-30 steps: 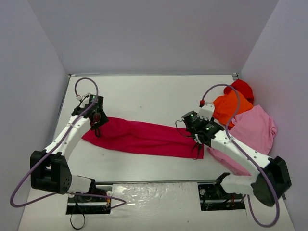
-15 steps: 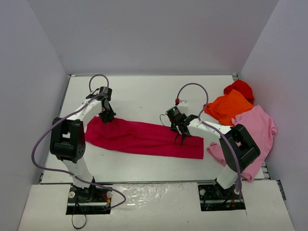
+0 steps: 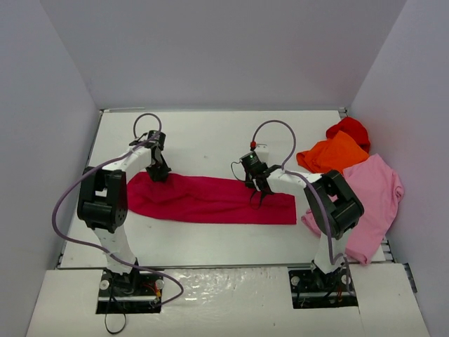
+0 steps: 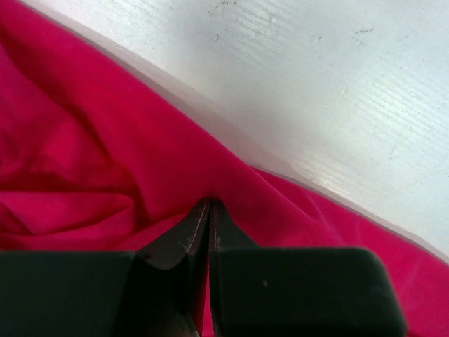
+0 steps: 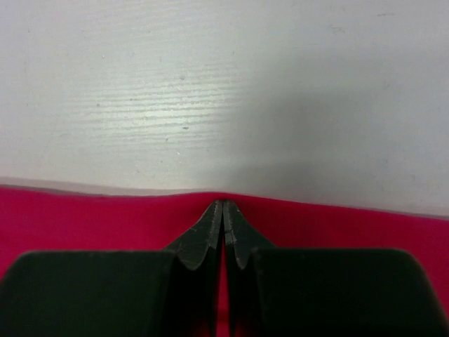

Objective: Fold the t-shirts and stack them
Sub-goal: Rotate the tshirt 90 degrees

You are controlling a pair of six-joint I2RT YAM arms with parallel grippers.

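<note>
The crimson shirt is laid across the middle of the tabletop as a long, narrow folded band, creased near its left end. Its far edge is pinched by the left claw at that end and by the right claw toward the other, both closed tight on cloth. The pink shirt, orange shirt and red shirt are heaped at the right.

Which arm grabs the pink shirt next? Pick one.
Right, probably: the pink shirt lies on its side, near the right gripper; the left gripper pinches the crimson shirt at the opposite end.
</note>
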